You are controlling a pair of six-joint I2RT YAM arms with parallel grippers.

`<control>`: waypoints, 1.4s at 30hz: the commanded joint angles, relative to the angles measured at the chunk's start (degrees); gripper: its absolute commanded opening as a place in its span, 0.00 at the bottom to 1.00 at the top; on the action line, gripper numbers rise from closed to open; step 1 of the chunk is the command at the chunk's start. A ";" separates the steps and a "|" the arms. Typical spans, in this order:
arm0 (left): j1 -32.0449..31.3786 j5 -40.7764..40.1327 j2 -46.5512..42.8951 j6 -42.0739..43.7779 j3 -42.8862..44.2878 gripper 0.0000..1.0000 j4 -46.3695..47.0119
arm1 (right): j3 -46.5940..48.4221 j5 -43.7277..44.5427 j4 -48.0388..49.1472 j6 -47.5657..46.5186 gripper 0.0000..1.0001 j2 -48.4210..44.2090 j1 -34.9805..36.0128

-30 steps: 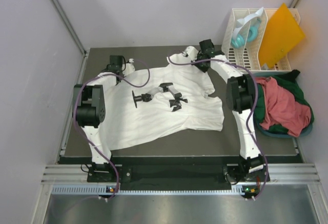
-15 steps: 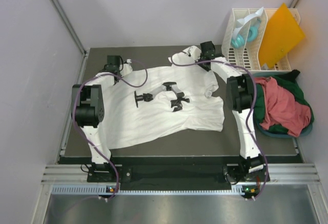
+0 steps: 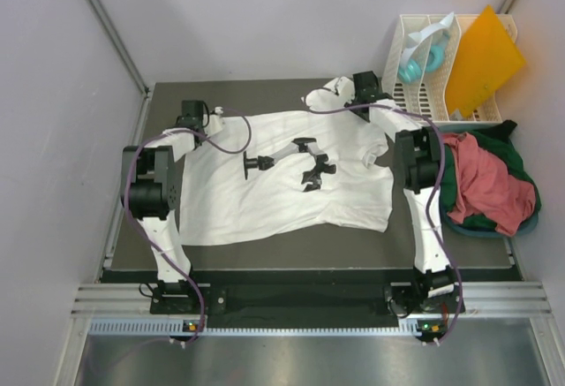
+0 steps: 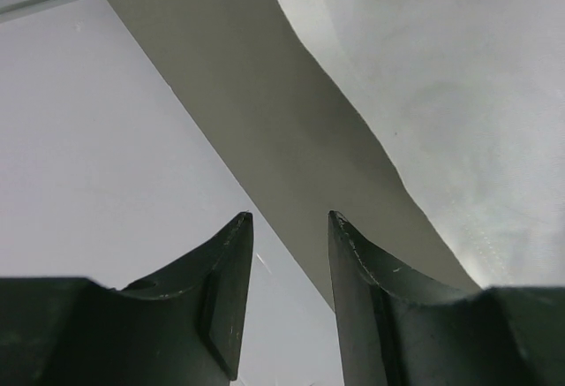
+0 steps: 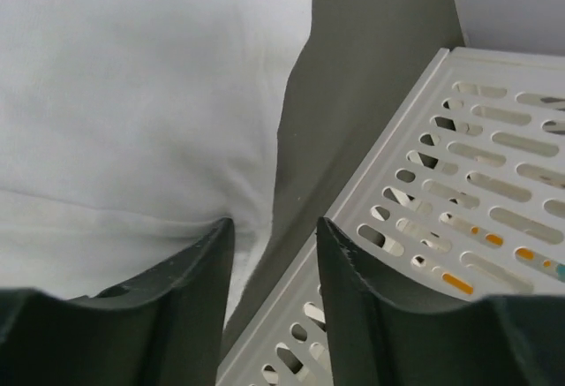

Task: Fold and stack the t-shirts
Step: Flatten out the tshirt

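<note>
White t-shirt [image 3: 291, 187]: lay spread flat on the bench [image 3: 291, 249], between the two arms.
Salmon-red t-shirt [image 3: 487, 183] and dark green t-shirt [image 3: 472, 221]: lay heaped together at the bench's right side.
Left pincer [image 4: 290, 220]: released, empty, just beside the white shirt's far left edge.
Right pincer [image 5: 274, 223]: released, empty, at the shirt's far right edge, beside the white rack [image 5: 468, 174].

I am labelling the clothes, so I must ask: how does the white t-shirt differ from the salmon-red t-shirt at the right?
The white t-shirt lies spread out nearly flat; the salmon-red t-shirt is bunched in a heap. The white t-shirt lies alone in the middle of the table; the salmon-red t-shirt rests on dark green cloth by the right edge. Both are soft cloth, not yet folded.
</note>
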 commanded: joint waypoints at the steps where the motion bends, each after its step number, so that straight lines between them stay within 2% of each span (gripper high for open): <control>1: 0.36 1.40 -4.98 -3.48 -1.36 0.44 6.34 | -2.33 -4.19 -3.89 2.47 0.48 -5.99 0.65; 2: 0.36 0.10 -5.07 -3.92 -1.71 0.45 9.05 | -2.85 -4.28 -3.36 2.83 0.50 -7.14 1.35; 9: 0.45 -5.53 -5.68 -9.89 -0.13 0.47 21.44 | -7.68 -7.08 -0.54 6.26 0.50 -15.75 2.85; 11: 0.36 -4.49 -5.34 -11.39 1.52 0.48 20.52 | -9.27 -8.40 -0.98 6.17 0.51 -16.55 3.29; 12: 0.36 -1.53 -4.99 -13.22 2.50 0.48 18.94 | -10.58 -8.93 -1.16 6.00 0.51 -16.73 3.46; 14: 0.45 3.31 -3.32 -14.56 6.08 0.46 11.21 | -11.29 -9.29 -1.60 5.47 0.49 -16.29 3.82; 16: 0.36 9.36 -2.09 -15.35 7.60 0.39 6.65 | -11.03 -9.11 -2.04 5.47 0.40 -14.71 3.90; 17: 0.36 11.66 -0.60 -15.18 9.78 0.35 4.36 | -10.77 -8.85 -2.47 5.38 0.20 -14.18 3.91; 18: 0.36 13.95 0.11 -14.92 10.84 0.15 2.59 | -9.99 -8.41 -2.65 5.38 0.08 -12.96 3.91; 19: 0.36 19.97 0.90 -14.65 13.55 0.00 -1.69 | -9.37 -8.32 -2.92 5.30 0.00 -12.34 3.91; 22: 1.94 27.57 5.11 -14.04 18.83 0.00 -8.21 | -7.96 -7.88 -3.62 4.95 0.00 -9.97 3.99; 23: 1.94 31.68 8.34 -13.77 23.99 0.00 -14.15 | -7.61 -7.53 -3.71 4.77 0.00 -9.44 4.08; 27: 2.38 36.29 16.62 -12.54 36.85 0.00 -25.80 | -6.47 -6.74 -3.97 3.98 0.00 -6.45 4.34; 29: 2.64 36.91 19.96 -12.28 41.34 0.00 -27.65 | -5.33 -6.56 -4.32 3.80 0.00 -5.57 4.43; 37: 3.52 39.02 24.81 -10.69 47.23 0.00 -31.52 | -4.70 -5.51 -4.32 3.01 0.00 -3.19 4.61; 42: 3.43 34.20 26.57 -11.30 46.89 0.00 -29.25 | -4.09 -5.51 -4.59 3.01 0.00 -2.40 4.70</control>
